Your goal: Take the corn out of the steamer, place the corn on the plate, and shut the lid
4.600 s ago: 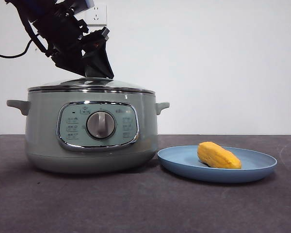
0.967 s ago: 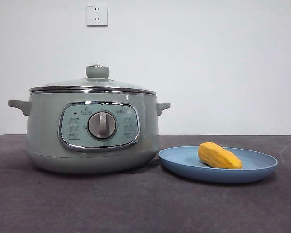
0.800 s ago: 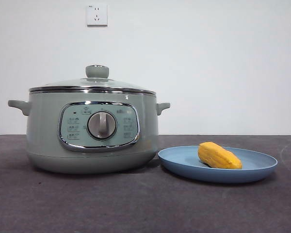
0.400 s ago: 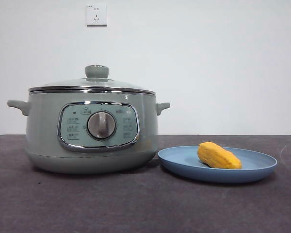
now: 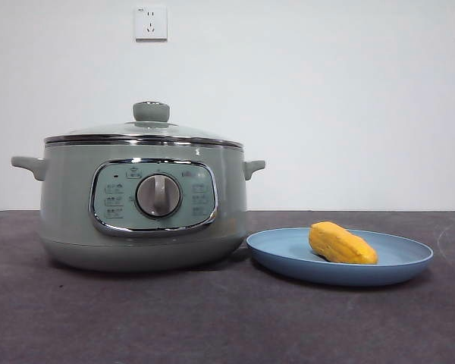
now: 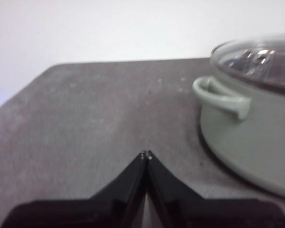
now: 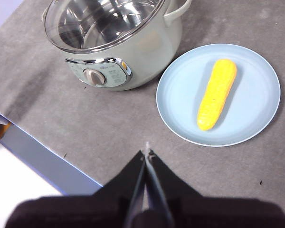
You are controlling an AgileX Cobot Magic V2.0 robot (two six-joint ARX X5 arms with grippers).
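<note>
The dark grey tabletop (image 5: 212, 326) fills the lower part of the front view, with a white wall behind it.

The steamer (image 5: 142, 201), a round sage-green electric pot, stands at the left centre of that frame. It has a chrome rim, a stub handle on each side and a chrome-framed control panel (image 5: 153, 196) with a central dial facing the camera. The glass lid (image 5: 144, 130) sits closed on the rim, its pale-green knob (image 5: 151, 111) upright at the top. In the right wrist view the steamer (image 7: 118, 42) takes the upper left of the frame, and the bare metal inside shows through the glass.

The light-blue plate (image 5: 288, 254) lies flat on the tabletop at the lower right of the front frame, just beside the steamer's base; whether they touch cannot be told. In the right wrist view the plate (image 7: 256, 114) sits at the right centre, apart from the pot wall.

The corn (image 5: 341, 243), a yellow cob, lies on its side on the plate, at about the plate's middle in the front view. From the right wrist it runs lengthwise across the plate (image 7: 217, 94).

The left tool (image 6: 146, 154) hangs above bare tabletop, jaws pressed together and gripping nothing, with the steamer's side handle (image 6: 222, 96) at the right of that frame. The right tool (image 7: 147, 153) is high over the tabletop, jaws likewise closed and empty, at the lower centre of its frame.

A wall socket (image 5: 151, 23) shows at the upper left of the front frame.
</note>
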